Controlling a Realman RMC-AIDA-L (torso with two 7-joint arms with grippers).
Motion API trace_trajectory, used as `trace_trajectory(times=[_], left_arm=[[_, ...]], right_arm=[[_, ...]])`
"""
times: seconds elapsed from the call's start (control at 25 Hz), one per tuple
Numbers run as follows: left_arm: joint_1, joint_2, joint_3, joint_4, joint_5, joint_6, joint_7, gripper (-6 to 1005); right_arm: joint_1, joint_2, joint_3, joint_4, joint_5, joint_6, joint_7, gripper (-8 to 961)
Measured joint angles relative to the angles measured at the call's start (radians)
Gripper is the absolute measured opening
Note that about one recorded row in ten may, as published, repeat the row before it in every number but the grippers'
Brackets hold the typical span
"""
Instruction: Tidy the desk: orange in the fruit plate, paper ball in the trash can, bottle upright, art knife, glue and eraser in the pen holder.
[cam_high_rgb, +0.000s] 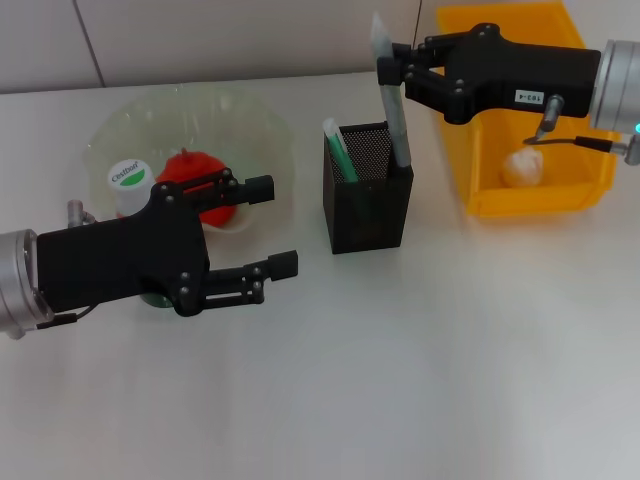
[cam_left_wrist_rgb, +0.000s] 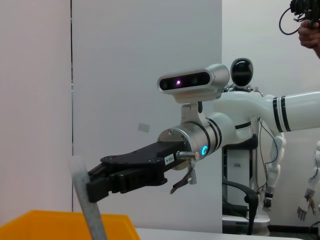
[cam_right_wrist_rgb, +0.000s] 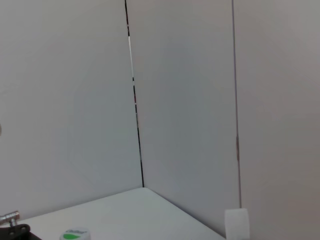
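Grey art knife (cam_high_rgb: 390, 95) clenched in right hand (cam_high_rgb: 392, 70), tip inside pen holder (cam_high_rgb: 367, 188)

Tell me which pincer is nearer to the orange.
Left. The left pincer hangs open right beside the orange in the fruit plate; the right pincer is far across, above the pen holder, shut on a grey tool.
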Motion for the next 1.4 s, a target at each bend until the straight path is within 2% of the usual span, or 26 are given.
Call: trace_trajectory(times=[0.56,0.96,1.4], left_arm=[[0.000,-0.001,-0.003,0.001,0.000,0.001,0.000,792],[0.001,-0.002,-0.002,0.002,0.000,0.002,0.000,793],[0.002,-0.001,-0.003,0.000,0.000,0.003,0.000,793]], right_arm=[[0.036,0.014,0.020,0.131,0.023,0.076,-0.163,134],[0.061,0.014,0.020,0.205,0.032,0.109,-0.201,171],[0.059,0.018,0.020,0.230,0.050,0.146,-0.196,221]])
